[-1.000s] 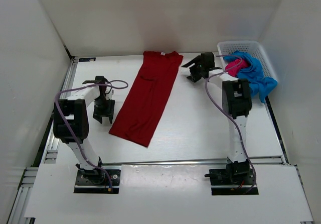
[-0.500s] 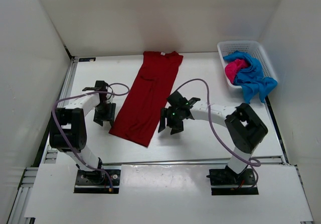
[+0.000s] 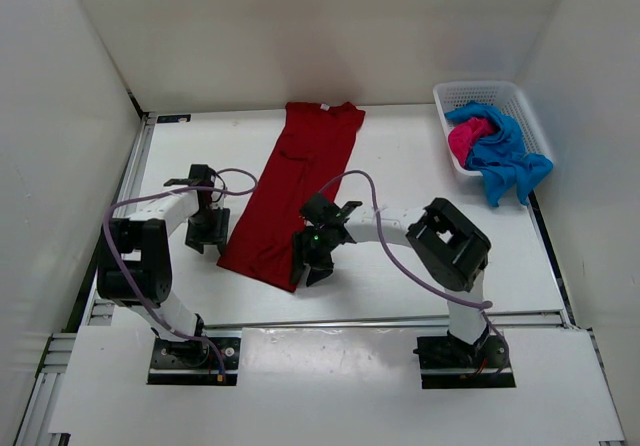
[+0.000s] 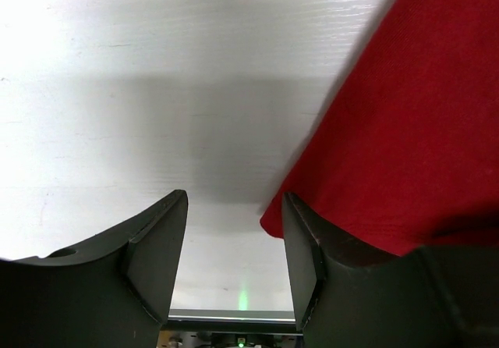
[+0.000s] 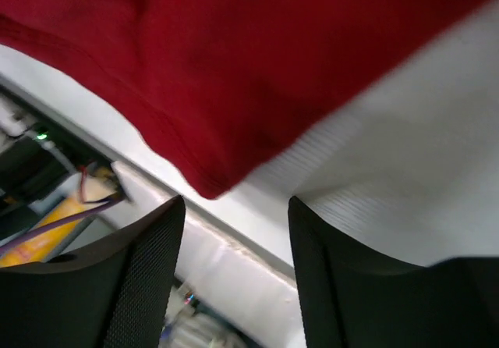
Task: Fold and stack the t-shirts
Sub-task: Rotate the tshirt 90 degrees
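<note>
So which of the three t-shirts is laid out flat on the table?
The dark red t-shirt: it lies spread on the table, while the pink t-shirt and blue t-shirt sit bunched in the white basket.

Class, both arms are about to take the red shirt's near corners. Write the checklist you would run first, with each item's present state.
1. Left gripper open, empty: ok.
2. Right gripper open, empty: ok.
3. Dark red t-shirt lying flat on the table: ok.
4. Each gripper beside a near corner of it: ok.
5. Fingers low enough to pinch the hem: cannot tell.
6. Blue t-shirt and magenta t-shirt clear of the arms, at the basket: ok.
</note>
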`<action>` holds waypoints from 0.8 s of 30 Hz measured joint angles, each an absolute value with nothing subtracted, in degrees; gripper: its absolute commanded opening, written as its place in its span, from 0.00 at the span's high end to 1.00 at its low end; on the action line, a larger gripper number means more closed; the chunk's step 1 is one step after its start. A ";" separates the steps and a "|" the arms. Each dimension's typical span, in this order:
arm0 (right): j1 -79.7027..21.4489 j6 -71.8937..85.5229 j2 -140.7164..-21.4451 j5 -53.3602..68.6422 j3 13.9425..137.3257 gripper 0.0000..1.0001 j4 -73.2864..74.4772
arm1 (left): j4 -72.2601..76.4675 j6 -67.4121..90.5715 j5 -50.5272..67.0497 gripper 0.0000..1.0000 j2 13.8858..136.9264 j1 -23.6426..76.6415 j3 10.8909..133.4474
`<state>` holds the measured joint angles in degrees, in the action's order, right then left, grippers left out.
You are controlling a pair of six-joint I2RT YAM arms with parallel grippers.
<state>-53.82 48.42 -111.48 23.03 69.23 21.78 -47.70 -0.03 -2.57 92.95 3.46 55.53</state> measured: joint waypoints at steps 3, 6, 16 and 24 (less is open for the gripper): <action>-53.06 49.52 -115.02 27.64 71.75 0.57 21.50 | -47.51 -0.03 -2.98 0.37 92.03 3.44 54.76; -52.51 50.70 -118.02 31.16 73.63 0.73 21.02 | -47.53 -0.03 -3.31 0.37 90.98 3.46 54.00; -46.52 51.00 -112.66 33.80 61.19 1.00 11.90 | -47.86 -0.03 -4.91 0.37 87.81 5.26 52.84; -42.87 40.01 -103.88 33.01 51.81 0.95 24.03 | -50.22 -0.01 -4.32 0.37 87.72 22.92 52.84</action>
